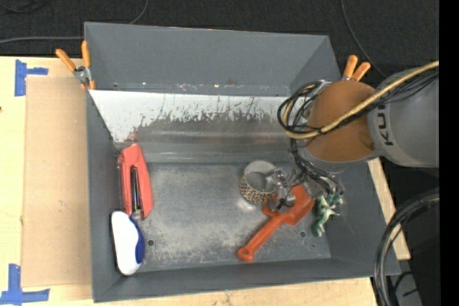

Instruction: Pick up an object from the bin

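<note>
My gripper (286,190) is low in the right part of the bin, under the arm's orange cover. It sits right beside a leopard-patterned ring (253,187) with a grey inside, which lies to its left. Just below it lies an orange plastic tool (271,228) with a long handle running down to the left; its wide end is under the gripper. A small green toy figure (325,213) lies to the gripper's lower right, near the bin's right wall. Whether the gripper touches any of these I cannot tell.
A salmon-red stapler-like thing (135,181) lies along the bin's left wall, and a white and blue oblong thing (127,242) sits in the front left corner. Cables loop off the arm's wrist above the gripper.
</note>
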Motion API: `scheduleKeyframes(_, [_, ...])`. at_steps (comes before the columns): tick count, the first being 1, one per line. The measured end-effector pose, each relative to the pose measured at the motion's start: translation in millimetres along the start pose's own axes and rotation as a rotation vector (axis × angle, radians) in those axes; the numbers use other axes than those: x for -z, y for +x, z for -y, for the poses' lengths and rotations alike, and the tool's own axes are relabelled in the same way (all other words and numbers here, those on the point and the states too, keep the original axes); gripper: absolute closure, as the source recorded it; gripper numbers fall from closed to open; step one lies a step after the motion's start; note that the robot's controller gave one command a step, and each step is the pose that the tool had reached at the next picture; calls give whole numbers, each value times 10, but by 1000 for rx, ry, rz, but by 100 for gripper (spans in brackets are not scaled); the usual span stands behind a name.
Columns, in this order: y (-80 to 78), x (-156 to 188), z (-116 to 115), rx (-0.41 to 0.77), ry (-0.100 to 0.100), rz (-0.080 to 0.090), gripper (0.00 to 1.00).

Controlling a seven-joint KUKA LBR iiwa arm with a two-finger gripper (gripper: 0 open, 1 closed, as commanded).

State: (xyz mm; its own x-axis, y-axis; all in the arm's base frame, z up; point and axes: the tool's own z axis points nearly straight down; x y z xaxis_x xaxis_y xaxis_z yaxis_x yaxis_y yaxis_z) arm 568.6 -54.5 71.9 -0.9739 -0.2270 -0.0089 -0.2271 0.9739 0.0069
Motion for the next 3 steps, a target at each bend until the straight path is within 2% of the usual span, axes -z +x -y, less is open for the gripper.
scheduleKeyframes(1, [-509,382,74,119,-1,1,100])
scheduleKeyframes(2, [-4,525,-56,37,-5,-13,100])
scheduleKeyframes(3, [-494,-37,135,221,1,7,100])
